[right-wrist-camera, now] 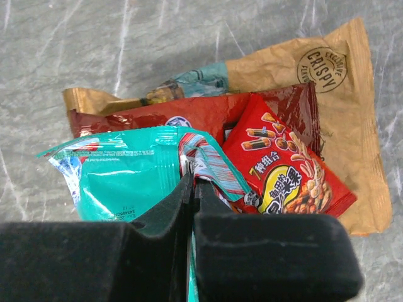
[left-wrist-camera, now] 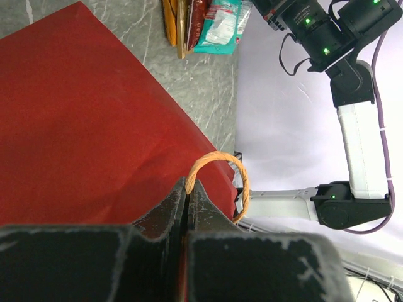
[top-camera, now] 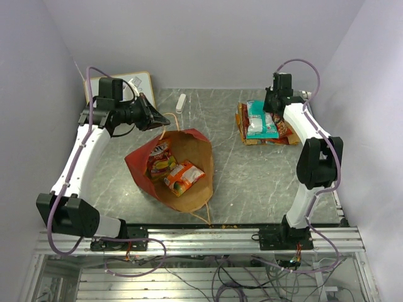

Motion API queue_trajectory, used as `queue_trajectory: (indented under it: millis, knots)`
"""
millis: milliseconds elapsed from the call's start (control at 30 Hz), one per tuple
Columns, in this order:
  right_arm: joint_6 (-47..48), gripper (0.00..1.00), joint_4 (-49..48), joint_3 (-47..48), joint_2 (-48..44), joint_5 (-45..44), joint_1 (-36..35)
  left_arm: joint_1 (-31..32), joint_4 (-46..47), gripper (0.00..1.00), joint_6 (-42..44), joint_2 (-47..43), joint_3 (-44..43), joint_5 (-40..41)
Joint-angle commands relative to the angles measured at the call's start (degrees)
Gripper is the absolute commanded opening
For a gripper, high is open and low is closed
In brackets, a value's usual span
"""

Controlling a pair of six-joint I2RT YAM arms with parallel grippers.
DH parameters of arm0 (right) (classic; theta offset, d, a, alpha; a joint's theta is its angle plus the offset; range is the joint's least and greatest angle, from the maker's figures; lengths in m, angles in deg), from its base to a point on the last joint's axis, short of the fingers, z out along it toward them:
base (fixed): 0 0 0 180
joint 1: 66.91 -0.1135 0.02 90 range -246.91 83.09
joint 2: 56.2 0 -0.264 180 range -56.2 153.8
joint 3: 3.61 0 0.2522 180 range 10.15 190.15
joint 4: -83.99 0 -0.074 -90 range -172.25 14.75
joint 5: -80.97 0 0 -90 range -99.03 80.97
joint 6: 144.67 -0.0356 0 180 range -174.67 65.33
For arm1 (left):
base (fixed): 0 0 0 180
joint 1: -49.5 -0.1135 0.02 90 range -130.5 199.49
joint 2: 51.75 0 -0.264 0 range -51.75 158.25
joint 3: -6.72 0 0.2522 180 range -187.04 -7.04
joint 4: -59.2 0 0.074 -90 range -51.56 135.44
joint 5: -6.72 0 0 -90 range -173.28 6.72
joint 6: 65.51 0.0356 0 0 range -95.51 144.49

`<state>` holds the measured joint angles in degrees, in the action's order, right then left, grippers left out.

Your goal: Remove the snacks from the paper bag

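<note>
The paper bag [top-camera: 191, 160], red outside and brown inside, stands on the table with its mouth open. Two snacks lie inside it: a red and yellow packet [top-camera: 161, 157] and an orange packet [top-camera: 184, 177]. My left gripper [top-camera: 162, 119] is shut on the tan cord handle at the bag's far rim; in the left wrist view the gripper [left-wrist-camera: 187, 184] pinches the cord. My right gripper [top-camera: 272, 110] is at the pile of snacks [top-camera: 261, 124] at the back right. In the right wrist view the gripper [right-wrist-camera: 192, 179] is shut on the edge of a teal packet [right-wrist-camera: 119, 182].
Under the teal packet lie a bright red packet [right-wrist-camera: 283, 163], a dark red packet [right-wrist-camera: 189, 116] and a tan packet [right-wrist-camera: 340, 113]. A whiteboard [top-camera: 140, 83] leans at the back left, with a white marker [top-camera: 181, 102] beside it. Walls close in on the left, back and right.
</note>
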<state>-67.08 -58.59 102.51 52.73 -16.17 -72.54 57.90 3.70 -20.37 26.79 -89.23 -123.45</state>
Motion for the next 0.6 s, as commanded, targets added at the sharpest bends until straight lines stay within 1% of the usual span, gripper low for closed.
queue_trajectory:
  millis: [0,200,400,567]
  knots:
    - [-2.05,0.00,-0.83,0.73,2.31,-1.20,1.16,-0.41,1.48,0.07,0.29,2.07,-2.80,-0.65]
    - [-2.83,0.00,-1.48,0.22,3.88,-1.13,1.59,-0.41,2.07,0.07,0.17,3.78,-3.32,-0.88]
    - [-2.74,0.00,-1.61,1.74,4.80,-1.06,1.76,-0.41,2.40,0.07,0.15,3.99,-3.25,-0.79]
    - [-0.90,0.21,-0.17,4.36,4.47,-0.01,1.90,-0.41,2.73,0.07,-0.35,3.49,-3.28,-1.04]
